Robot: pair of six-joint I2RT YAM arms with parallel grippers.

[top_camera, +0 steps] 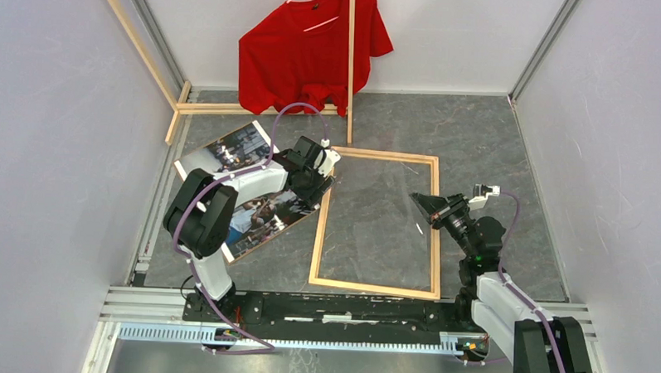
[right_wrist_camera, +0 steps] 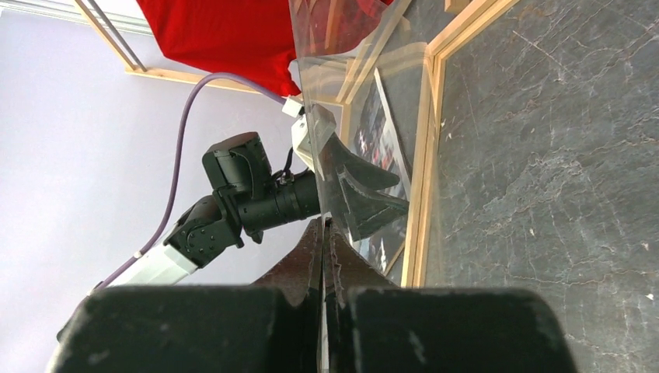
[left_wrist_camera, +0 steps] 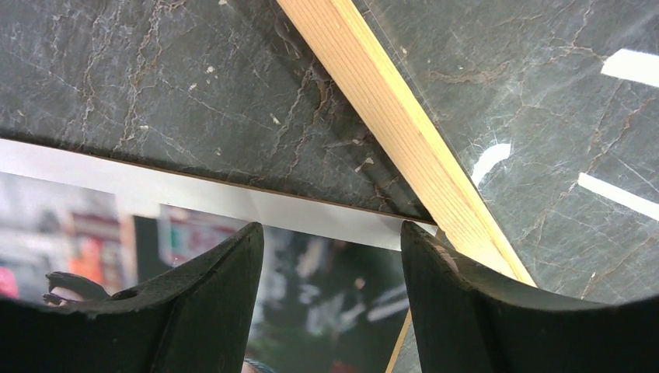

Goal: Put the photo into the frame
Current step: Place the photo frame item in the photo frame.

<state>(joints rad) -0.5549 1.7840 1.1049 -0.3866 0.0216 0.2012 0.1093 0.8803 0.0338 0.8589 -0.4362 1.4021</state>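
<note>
A red T-shirt (top_camera: 311,53) hangs against the white back wall (top_camera: 449,33) on a pale pink hanger (top_camera: 322,24), its hem bunched on the dark, marbled tabletop (top_camera: 494,151). One thin wooden slat (top_camera: 349,71) stands upright in front of the shirt. Another (top_camera: 137,40) runs along the left wall, and shorter ones (top_camera: 222,109) lie in the back-left corner.

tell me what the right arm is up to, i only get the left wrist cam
Observer: The right end effector is shut on the edge of the clear pane, holding it up at the frame's right side.
Operator: where's the rest of the photo
Observer: The photo lies face up left of the frame, partly under the left arm.
Operator: anything behind it
Observer: A red shirt hangs at the back wall.
</note>
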